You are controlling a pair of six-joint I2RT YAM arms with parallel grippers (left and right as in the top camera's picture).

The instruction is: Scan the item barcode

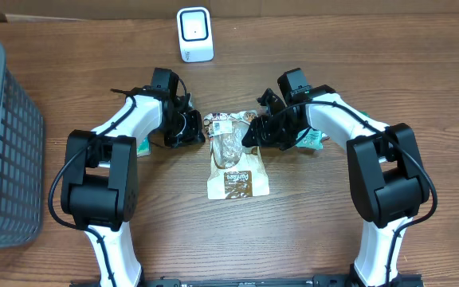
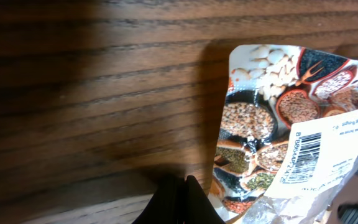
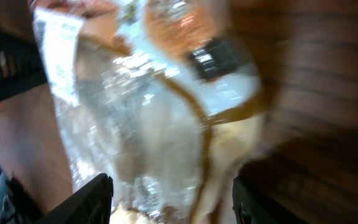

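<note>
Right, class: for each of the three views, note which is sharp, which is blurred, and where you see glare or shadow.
Overhead: sharp and evenly lit. Left wrist: the barcode label is crisp, while a broad shadow darkens the table. Right wrist: smeared by blur, with glare on the clear plastic of the food pouch.

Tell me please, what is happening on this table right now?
Two robot arms are working on a snack bag that lies on the table between them. The right end effector is open with the bag between its fingers; the left end effector is shut beside the bag's corner. The scanner stands apart, behind.
</note>
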